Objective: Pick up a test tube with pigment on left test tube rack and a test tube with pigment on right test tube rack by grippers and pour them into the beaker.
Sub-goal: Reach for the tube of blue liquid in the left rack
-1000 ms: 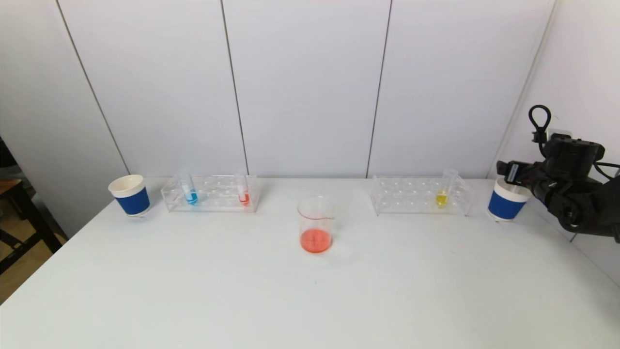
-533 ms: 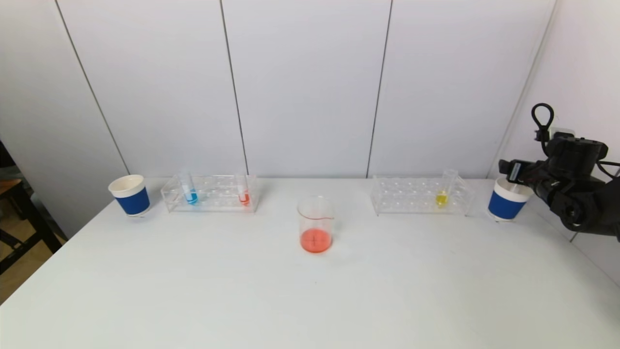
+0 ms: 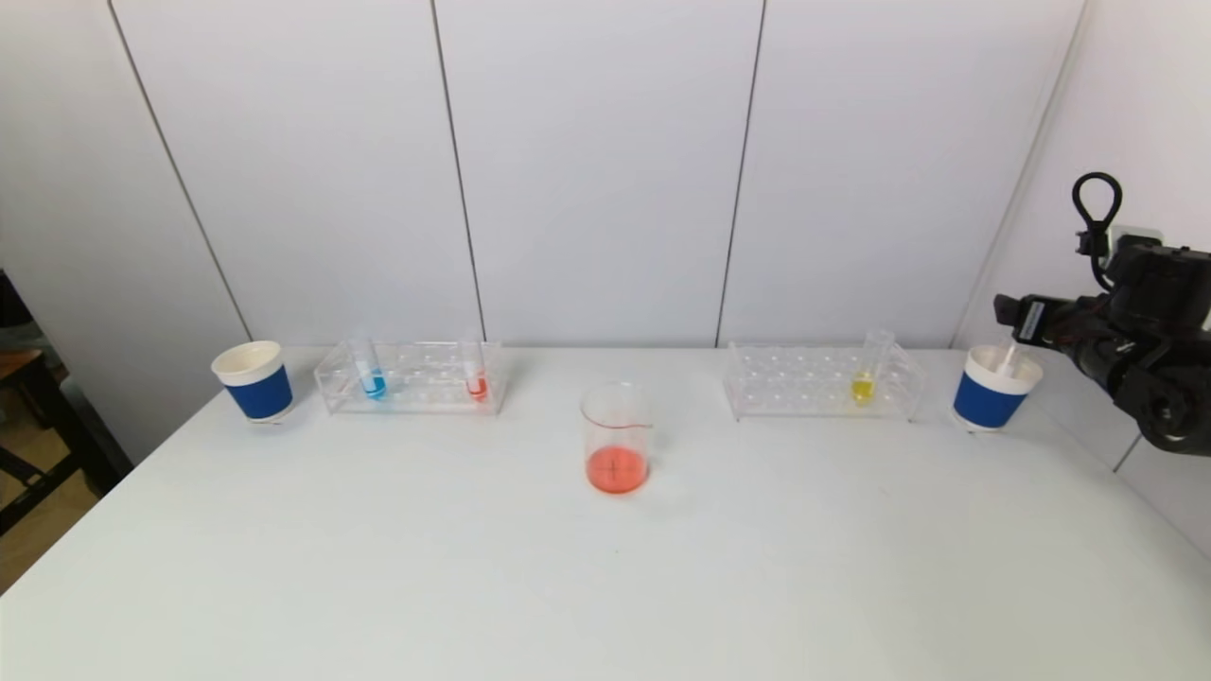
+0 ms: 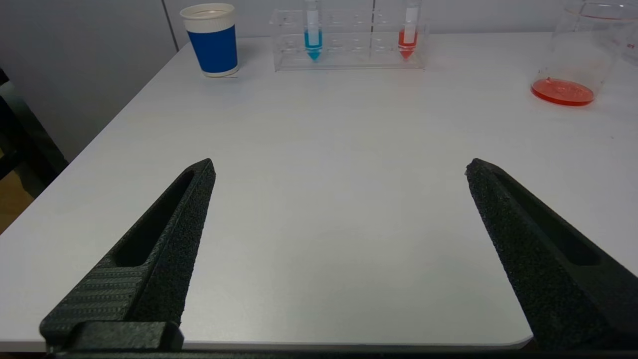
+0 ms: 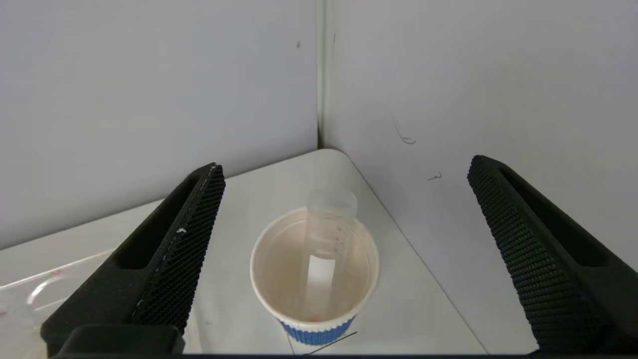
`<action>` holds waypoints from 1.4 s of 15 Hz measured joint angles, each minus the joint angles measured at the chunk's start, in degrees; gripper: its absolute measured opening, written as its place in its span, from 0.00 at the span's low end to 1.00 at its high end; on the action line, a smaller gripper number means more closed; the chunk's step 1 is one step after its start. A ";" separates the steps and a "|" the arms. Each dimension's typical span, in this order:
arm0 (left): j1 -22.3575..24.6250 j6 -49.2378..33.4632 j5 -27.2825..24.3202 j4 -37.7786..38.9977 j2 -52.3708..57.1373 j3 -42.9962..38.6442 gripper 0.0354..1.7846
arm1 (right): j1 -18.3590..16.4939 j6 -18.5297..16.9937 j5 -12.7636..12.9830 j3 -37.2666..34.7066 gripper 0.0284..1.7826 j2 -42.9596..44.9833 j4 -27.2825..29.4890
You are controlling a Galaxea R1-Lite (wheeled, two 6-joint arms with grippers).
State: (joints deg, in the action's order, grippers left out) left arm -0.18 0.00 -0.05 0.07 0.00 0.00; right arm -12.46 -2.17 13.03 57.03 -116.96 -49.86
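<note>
With an emptied tube (image 5: 326,249) standing in the far-right-corner cup (image 5: 314,279), your right hand (image 5: 344,259) hung spread; next, grasp a pigmented tube.

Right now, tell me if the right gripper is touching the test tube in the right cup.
Apart. The right wrist view shows the right gripper open, its fingers clear of the test tube in the cup.

The head camera looks down across the whole table (image 3: 605,586), while both wrist cameras sit low, the left one seeing the beaker (image 4: 573,55) and the right one the right cup (image 5: 315,279).
</note>
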 joint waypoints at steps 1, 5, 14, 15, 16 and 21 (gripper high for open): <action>0.00 0.00 0.05 0.02 0.00 0.00 0.99 | 0.12 0.17 -0.02 -1.16 0.99 2.07 0.24; 0.00 0.00 0.02 -0.02 0.00 0.00 0.99 | 0.72 0.61 -1.63 -6.01 0.99 12.74 3.45; 0.00 0.00 0.02 0.00 0.00 0.00 0.99 | 7.73 1.68 -6.01 -17.55 0.99 45.18 18.60; 0.00 0.00 0.05 0.02 0.00 0.00 0.99 | 9.41 1.77 -6.06 -18.09 0.99 49.15 21.37; 0.00 0.00 0.05 0.04 0.00 0.00 0.99 | 11.23 1.82 -6.07 -18.51 0.99 53.57 24.83; 0.00 0.00 0.05 0.02 0.00 0.00 0.99 | 15.92 2.17 -7.25 -19.65 0.99 73.00 41.57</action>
State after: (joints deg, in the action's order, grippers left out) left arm -0.18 0.00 0.00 0.10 0.00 0.00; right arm 3.46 0.00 5.78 37.38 -43.96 -8.29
